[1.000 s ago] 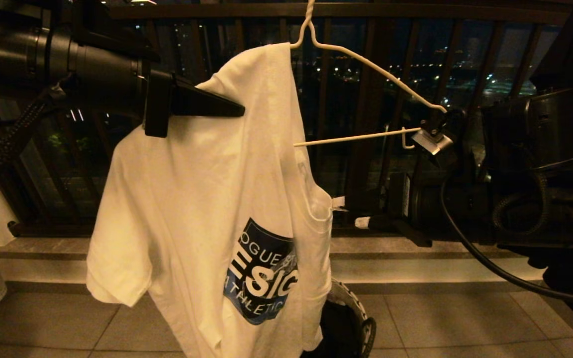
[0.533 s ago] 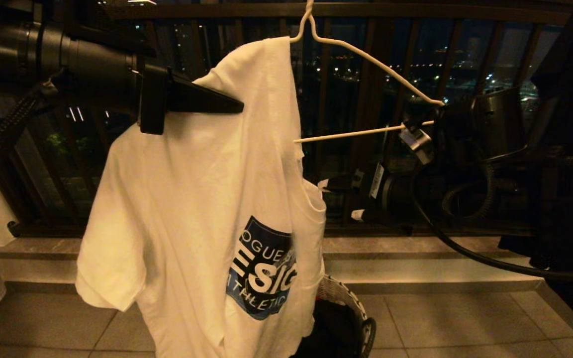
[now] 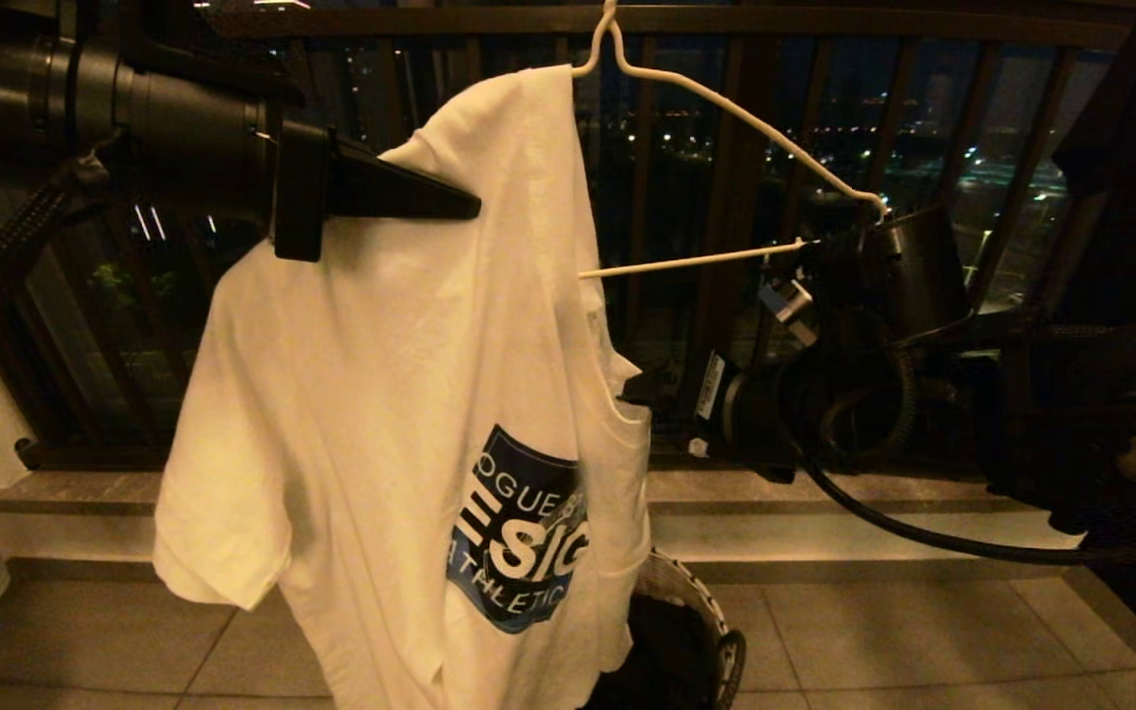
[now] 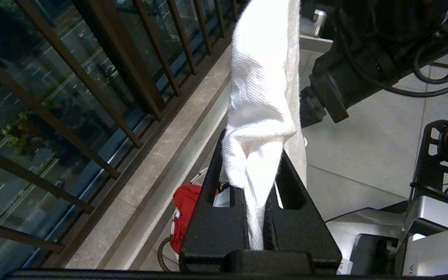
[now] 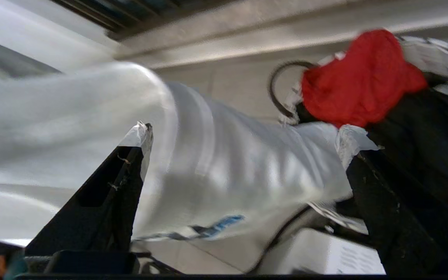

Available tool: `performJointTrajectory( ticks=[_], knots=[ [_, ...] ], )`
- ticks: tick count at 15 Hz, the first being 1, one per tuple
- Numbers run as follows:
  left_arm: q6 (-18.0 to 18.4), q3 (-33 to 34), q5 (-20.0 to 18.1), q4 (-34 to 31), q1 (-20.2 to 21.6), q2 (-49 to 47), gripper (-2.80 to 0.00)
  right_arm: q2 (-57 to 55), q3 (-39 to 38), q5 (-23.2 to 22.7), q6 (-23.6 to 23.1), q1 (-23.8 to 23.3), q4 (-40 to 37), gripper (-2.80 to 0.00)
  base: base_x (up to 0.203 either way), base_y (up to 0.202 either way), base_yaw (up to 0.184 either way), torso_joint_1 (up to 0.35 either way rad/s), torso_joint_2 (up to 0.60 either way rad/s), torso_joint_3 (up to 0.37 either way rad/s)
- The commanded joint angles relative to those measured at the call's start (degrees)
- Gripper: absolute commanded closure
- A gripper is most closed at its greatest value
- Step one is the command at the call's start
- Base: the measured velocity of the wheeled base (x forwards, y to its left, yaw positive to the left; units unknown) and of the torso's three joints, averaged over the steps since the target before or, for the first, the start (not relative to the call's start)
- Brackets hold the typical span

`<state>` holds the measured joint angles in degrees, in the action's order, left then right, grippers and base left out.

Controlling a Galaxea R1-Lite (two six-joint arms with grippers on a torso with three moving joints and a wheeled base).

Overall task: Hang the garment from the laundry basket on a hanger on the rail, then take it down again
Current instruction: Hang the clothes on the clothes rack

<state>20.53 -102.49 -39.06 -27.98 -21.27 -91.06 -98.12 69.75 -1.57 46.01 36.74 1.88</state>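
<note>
The garment (image 3: 400,394) is draped over the left arm of the hanger (image 3: 726,108), high in the scene, and is clamped at its left shoulder by the left claw (image 4: 261,182) — both fingers pressed shut on a fold of cloth. The right claw (image 5: 243,151) is held with fingers spread wide apart just right of the garment's hanging edge, gripping nothing. The laundry basket (image 3: 716,631) is seen on the floor below — red cloth (image 5: 360,77) and black cloth (image 5: 414,132) inside.

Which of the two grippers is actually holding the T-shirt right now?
The left gripper: its fingers are pinched shut on a fold of the white T-shirt. The right gripper stands wide open with nothing between its fingers.
</note>
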Motion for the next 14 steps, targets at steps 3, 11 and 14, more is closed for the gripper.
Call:
performJointTrajectory(
  ticks=[3, 11, 14],
  knots=[
    [0.1, -0.08, -0.14, -0.13, 0.0, 0.18, 0.0, -1.42, 0.12, 0.08, -0.57, 0.13, -0.47, -2.8, 0.0, 0.0, 0.0, 0.0, 0.0, 0.0],
    [-0.82, 0.49, -0.05, -0.15, 0.35, 1.26, 0.0, -1.29, 0.72, 1.34, -0.86, -3.55, 0.59, 0.0, 0.0, 0.0, 0.0, 0.0, 0.0, 0.0],
    [-2.07, 0.09, -0.05, -0.15, 0.35, 1.94, 0.0, -1.18, 1.33, 1.31, -1.04, -6.28, 1.8, 0.0, 0.0, 0.0, 0.0, 0.0, 0.0, 0.0]
  ],
)
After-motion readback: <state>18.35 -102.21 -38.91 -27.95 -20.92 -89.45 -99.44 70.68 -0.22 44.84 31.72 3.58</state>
